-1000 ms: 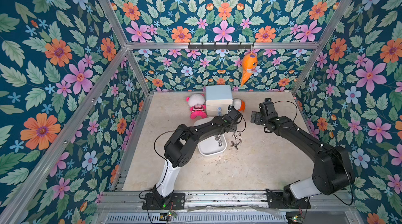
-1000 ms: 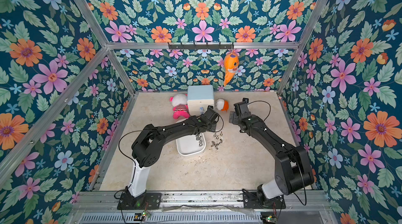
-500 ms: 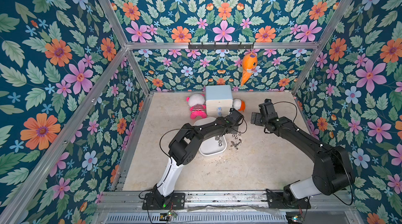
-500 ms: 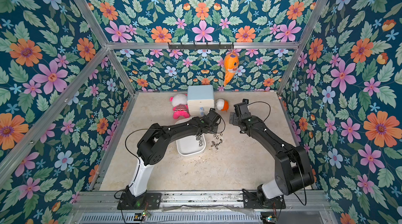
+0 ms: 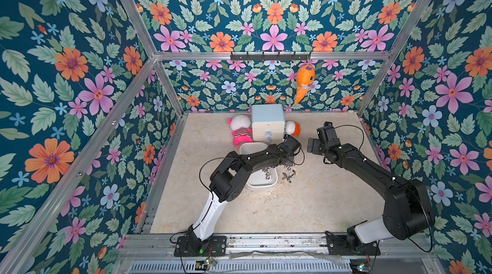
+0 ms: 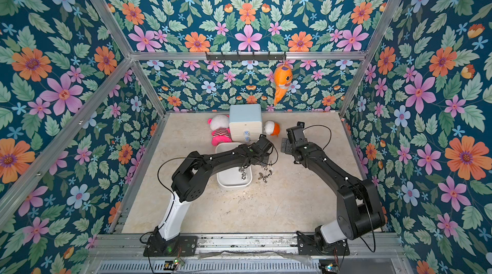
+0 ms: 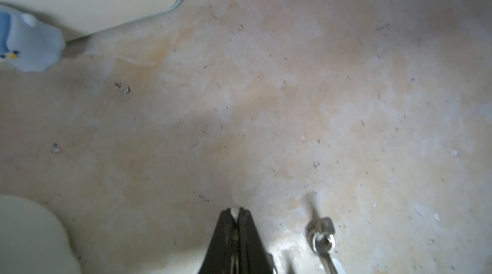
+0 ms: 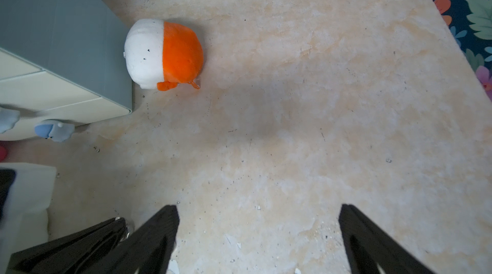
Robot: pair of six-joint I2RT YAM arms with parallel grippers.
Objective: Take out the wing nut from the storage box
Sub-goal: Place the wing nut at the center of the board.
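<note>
Left wrist view: left gripper [image 7: 234, 209] jaws sit shut beside a small silver wing nut [image 7: 234, 212]; right gripper [image 8: 258, 207] jaws gape wide.

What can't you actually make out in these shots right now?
Left gripper: shut; the pale sliver between its tips is too small to name, left wrist view.
Storage box: left arm covers much of it in both top views.
Wing nut outside the box: cut by the left wrist view's edge.
</note>
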